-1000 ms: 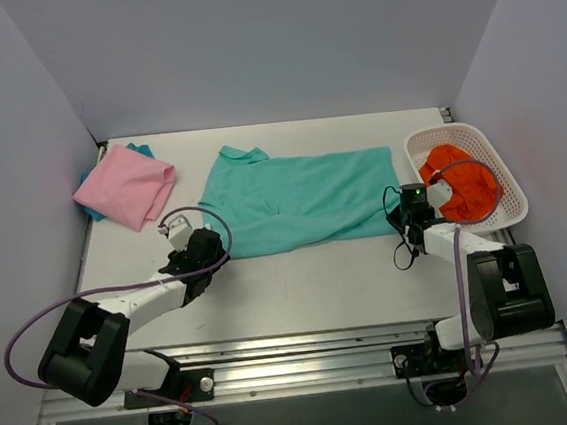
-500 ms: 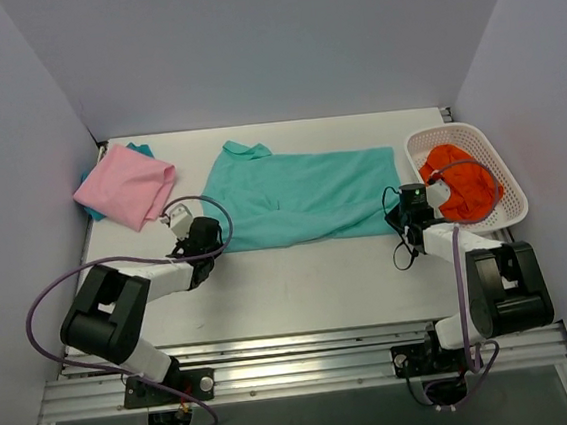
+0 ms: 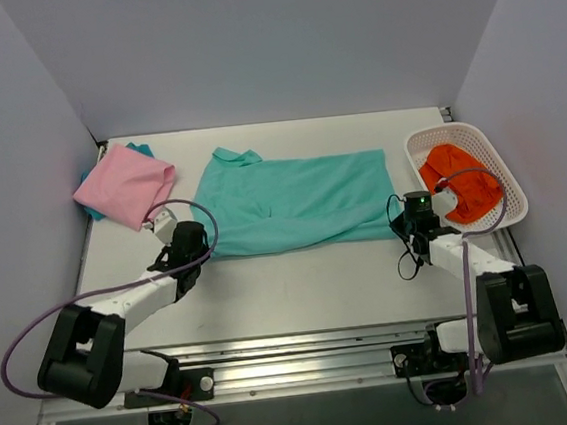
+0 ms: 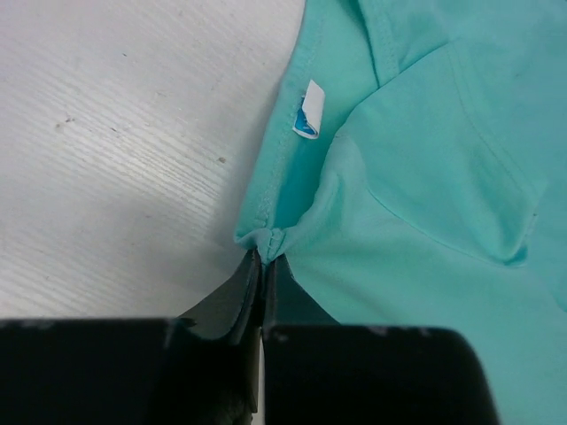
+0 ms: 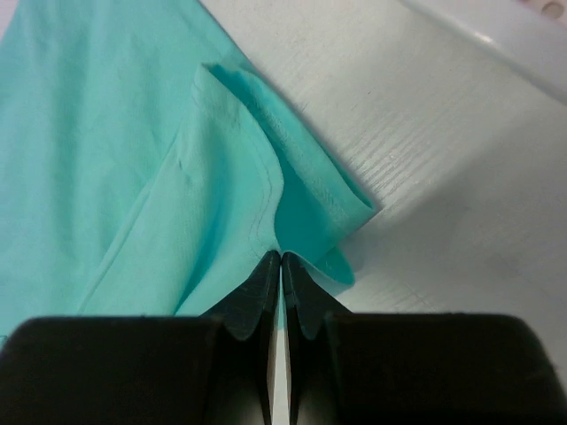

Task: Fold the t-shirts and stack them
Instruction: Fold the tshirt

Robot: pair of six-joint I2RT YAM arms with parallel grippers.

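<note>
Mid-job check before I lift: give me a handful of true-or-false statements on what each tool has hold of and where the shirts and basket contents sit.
1. The left tool is shut on an edge of the teal t-shirt. True.
2. The right tool hangs open above bare table. False: it is shut on a corner of the teal t-shirt, at the basket end.
3. The pink t-shirt lies on top of the teal t-shirt. False: it lies apart from it, toward the far left corner.
4. The basket holds an orange cloth. True.
5. The teal t-shirt is folded into a compact stack. False: it lies stretched long across the table between the two tools.
</note>
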